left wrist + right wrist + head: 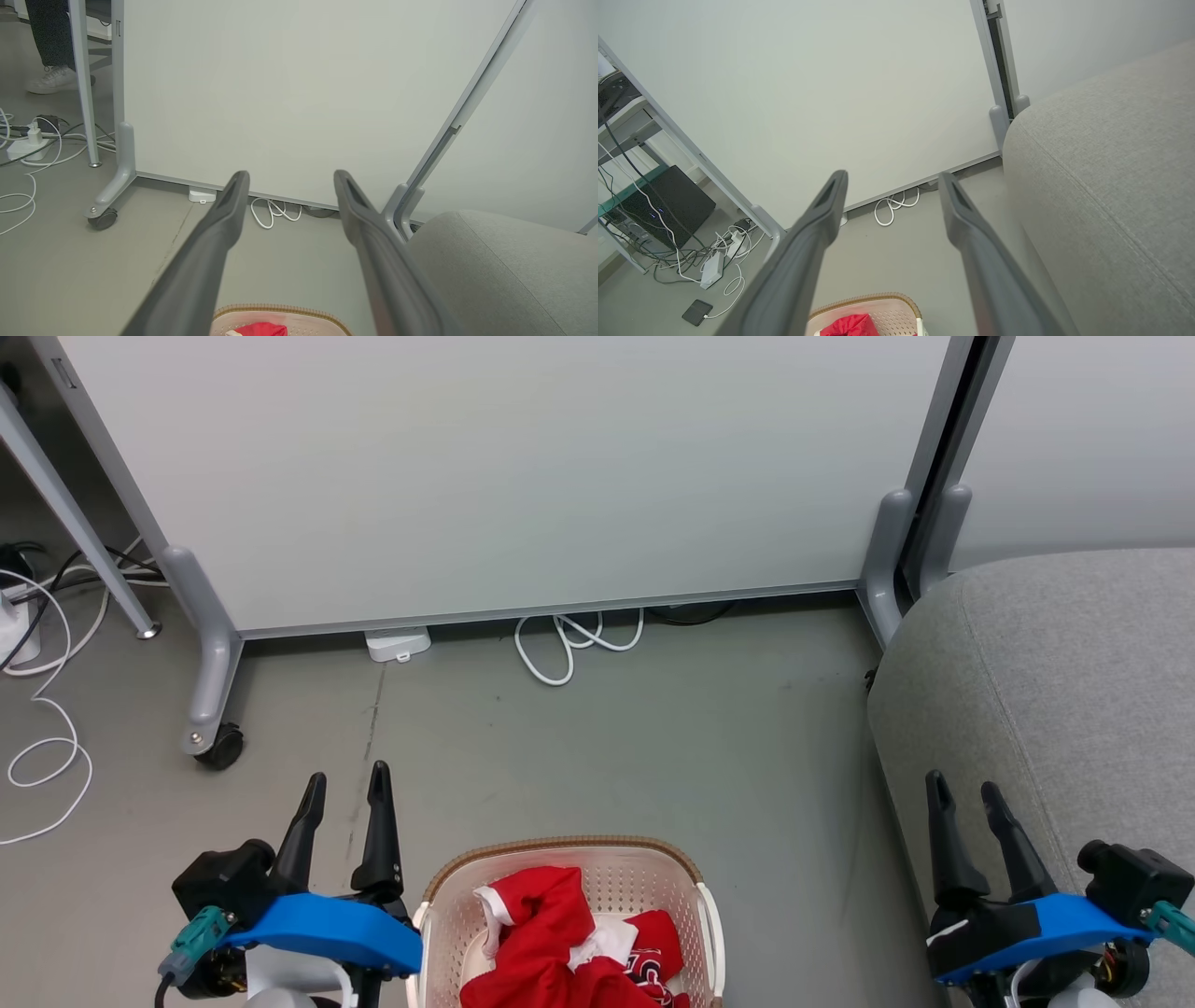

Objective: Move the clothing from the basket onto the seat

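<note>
A cream-white basket (653,873) with a brown rim stands on the floor at the bottom centre of the head view. Red clothing (546,938) with white trim lies bunched inside it. The grey seat (1055,691) fills the right side. My left gripper (344,786) hangs open just left of the basket, nothing between its fingers. My right gripper (964,786) is open over the seat's front left edge, also empty. The left wrist view shows my left gripper (289,177), the basket rim (280,310) and the seat (495,275). The right wrist view shows my right gripper (892,177), the clothing (847,325) and the seat (1106,196).
A white partition panel (504,476) on castor feet (219,747) stands behind the basket. White cables (569,644) and a small white box (399,643) lie at its base. More cables (42,728) trail at the left. A person's shoe (51,79) shows beyond the panel.
</note>
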`<state>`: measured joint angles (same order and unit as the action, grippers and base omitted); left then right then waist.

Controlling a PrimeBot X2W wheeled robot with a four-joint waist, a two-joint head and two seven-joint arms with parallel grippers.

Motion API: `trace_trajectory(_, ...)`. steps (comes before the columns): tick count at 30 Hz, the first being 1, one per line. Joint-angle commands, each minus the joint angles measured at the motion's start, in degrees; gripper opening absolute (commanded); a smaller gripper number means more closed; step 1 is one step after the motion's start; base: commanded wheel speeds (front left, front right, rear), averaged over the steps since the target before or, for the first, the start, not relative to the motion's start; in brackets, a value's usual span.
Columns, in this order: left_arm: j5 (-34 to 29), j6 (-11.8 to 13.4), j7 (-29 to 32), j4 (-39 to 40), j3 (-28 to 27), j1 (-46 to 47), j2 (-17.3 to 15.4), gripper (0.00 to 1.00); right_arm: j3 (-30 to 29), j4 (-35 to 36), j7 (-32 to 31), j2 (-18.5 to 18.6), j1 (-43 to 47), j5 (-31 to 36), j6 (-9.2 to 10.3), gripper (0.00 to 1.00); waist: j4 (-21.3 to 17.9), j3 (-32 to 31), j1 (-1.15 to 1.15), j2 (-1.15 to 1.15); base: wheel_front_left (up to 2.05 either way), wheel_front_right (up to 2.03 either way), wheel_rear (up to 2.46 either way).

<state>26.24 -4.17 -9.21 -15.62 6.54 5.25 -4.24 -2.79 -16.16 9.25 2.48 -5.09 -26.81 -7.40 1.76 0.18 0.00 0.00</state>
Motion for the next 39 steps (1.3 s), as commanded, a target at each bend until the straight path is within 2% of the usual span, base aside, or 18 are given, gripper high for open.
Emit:
trace_trajectory(1, -2.0, -0.4, -0.7, 0.4, 0.5, 1.4, -0.4, 1.00, 0.1, 0.2, 0.6, 0.5, -1.1, 2.1, -0.09, 1.00, 0.1, 0.0, 0.00, 0.00, 0.00, 0.00, 0.00)
trace_trajectory(39, -15.7, -1.6, -5.1, -4.4, 0.8, 2.4, 0.7, 1.00, 0.5, -0.3, 5.1, 0.5, -1.6, 19.7, -0.13, 1.00, 0.8, 0.3, 0.00, 0.00, 0.00, 0.00, 0.00)
